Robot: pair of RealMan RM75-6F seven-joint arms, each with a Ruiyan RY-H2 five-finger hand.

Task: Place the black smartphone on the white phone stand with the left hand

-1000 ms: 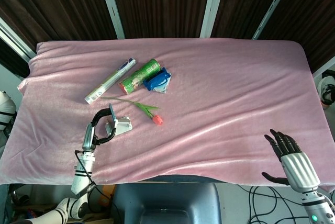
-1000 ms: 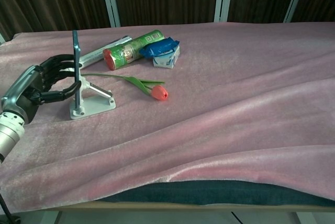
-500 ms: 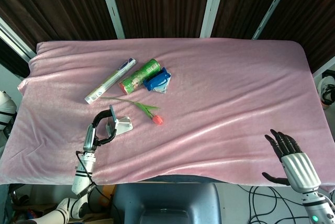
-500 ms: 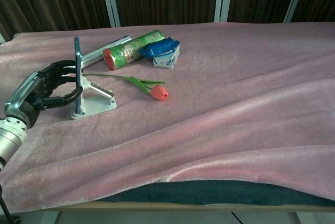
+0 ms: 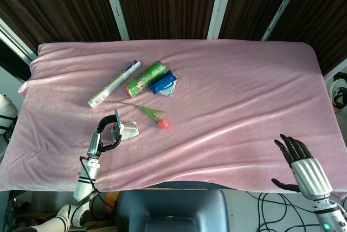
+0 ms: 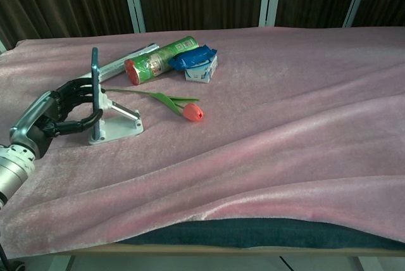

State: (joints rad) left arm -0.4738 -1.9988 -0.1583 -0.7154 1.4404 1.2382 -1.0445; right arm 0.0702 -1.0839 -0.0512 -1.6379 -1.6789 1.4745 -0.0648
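While its right hand [image 5: 295, 153] hangs spread and empty lower right, the left hand [image 6: 60, 107] grips the black smartphone [image 6: 95, 92] upright on the white phone stand [image 6: 117, 125] at left.

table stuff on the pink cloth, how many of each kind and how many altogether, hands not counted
black smartphone, upright on the stand, left hand around it: 1
white phone stand: 1
tulip: 1
green can, lying down: 1
white tube, lying down: 1
blue packet: 1
small white-and-blue box, under the blue packet: 1
Total: 7
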